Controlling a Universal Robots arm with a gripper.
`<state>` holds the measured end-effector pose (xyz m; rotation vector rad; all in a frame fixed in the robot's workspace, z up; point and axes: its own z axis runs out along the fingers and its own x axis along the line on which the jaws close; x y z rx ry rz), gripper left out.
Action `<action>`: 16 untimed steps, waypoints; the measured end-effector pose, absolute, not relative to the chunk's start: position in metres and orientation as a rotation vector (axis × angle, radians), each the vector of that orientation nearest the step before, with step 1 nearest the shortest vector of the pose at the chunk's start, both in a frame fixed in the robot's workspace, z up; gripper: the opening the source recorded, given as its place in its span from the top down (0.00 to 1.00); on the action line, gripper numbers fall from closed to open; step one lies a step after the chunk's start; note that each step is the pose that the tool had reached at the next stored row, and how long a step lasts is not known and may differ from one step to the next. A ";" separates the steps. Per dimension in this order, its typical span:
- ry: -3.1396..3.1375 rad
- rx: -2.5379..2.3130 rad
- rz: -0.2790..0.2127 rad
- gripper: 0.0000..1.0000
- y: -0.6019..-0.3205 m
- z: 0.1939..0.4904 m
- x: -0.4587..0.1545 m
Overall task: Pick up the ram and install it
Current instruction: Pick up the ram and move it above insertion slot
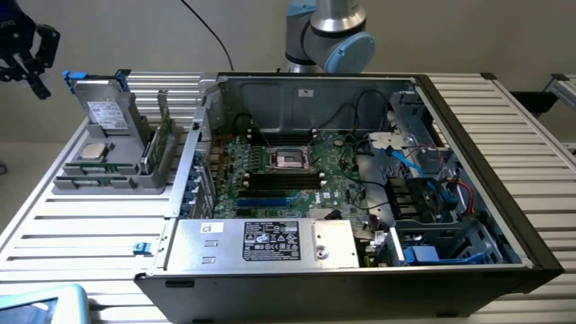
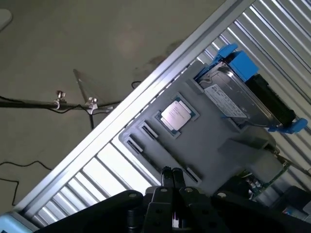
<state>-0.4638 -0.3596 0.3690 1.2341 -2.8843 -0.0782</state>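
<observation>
The ram (image 1: 158,138) is a thin green stick standing on edge in a grey holder (image 1: 108,179) at the exterior view's left, outside the computer case. In the wrist view a strip of the ram (image 2: 269,172) shows at the holder's (image 2: 214,145) near side. My gripper (image 1: 34,77) hangs high beyond the table's edge, to the exterior view's left of the holder and well apart from the ram. In the wrist view the gripper (image 2: 172,177) is shut with nothing between its fingers. The black memory slots (image 1: 286,179) lie in the middle of the green motherboard.
The open computer case (image 1: 504,202) fills the slatted table's middle, with a silver power supply (image 1: 261,241) at its front. The holder also carries a square silver processor (image 1: 93,150) (image 2: 177,115) and a drive in a blue caddy (image 1: 104,101) (image 2: 248,92). Cables lie on the floor (image 2: 48,104).
</observation>
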 end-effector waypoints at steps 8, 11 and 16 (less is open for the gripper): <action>-2.783 1.435 -0.065 0.89 -0.360 0.369 -0.464; -2.741 1.505 -0.057 0.89 -0.360 0.369 -0.464; -2.671 1.615 -0.042 0.89 -0.360 0.368 -0.464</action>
